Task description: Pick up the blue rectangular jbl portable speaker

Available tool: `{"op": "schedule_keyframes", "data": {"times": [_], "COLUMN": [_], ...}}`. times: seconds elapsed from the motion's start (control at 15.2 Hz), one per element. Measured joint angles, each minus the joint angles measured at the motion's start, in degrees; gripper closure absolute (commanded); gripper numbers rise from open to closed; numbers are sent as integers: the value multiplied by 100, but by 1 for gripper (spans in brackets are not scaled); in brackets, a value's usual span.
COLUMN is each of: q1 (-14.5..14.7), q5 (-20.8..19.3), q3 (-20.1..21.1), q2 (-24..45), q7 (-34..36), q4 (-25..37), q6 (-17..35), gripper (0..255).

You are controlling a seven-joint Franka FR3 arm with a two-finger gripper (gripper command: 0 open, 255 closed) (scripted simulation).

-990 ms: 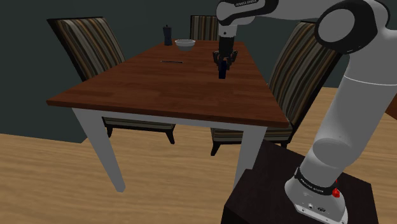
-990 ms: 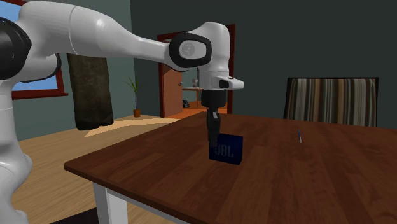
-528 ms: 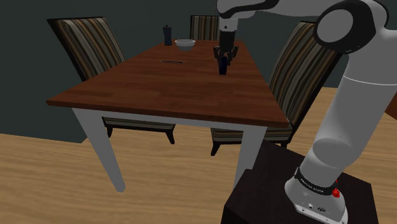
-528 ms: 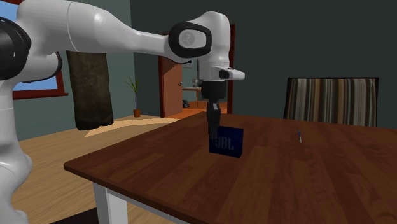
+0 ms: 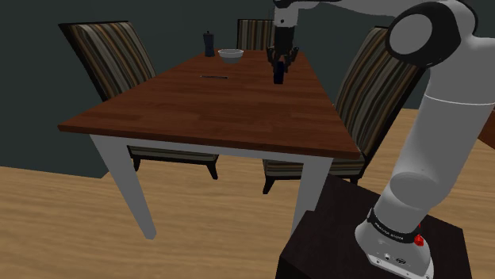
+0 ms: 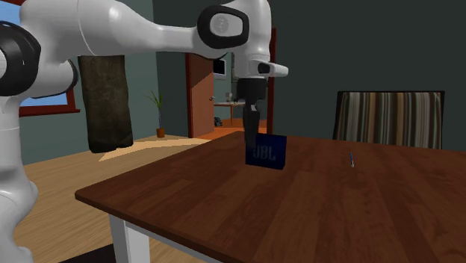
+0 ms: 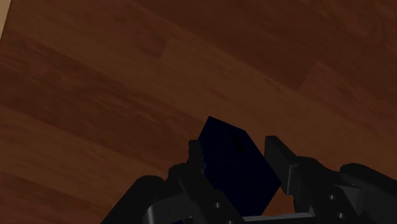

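Observation:
The blue rectangular speaker (image 6: 268, 152), with white JBL letters on its face, hangs a little above the brown wooden table (image 6: 314, 202). My black gripper (image 6: 252, 142) comes down from above and is shut on the speaker's upper part. In the shoulder view the speaker (image 5: 278, 73) is a small dark block under the gripper (image 5: 280, 62), over the table's far half. From the wrist, the two fingers (image 7: 198, 164) clasp the dark blue speaker (image 7: 236, 164) on both sides, with the wood below it.
A white bowl (image 5: 231, 55) and a dark bottle (image 5: 209, 43) stand at the table's far end, with a thin dark object (image 5: 215, 77) lying nearer. Striped chairs (image 5: 111, 55) surround the table. My stand (image 5: 373, 254) is at the shoulder view's lower right.
The gripper has risen with the speaker in it: the speaker rested on the table a second ago and now hangs above the wood.

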Motion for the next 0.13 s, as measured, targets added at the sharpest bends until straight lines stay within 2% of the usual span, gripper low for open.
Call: {"op": "schedule_keyframes", "data": {"times": [0.13], "q1": [-2], "q5": [6], "q3": [0], "q2": [39], "q7": [3], "q4": [190], "q6": [-152], "gripper": [255]}}
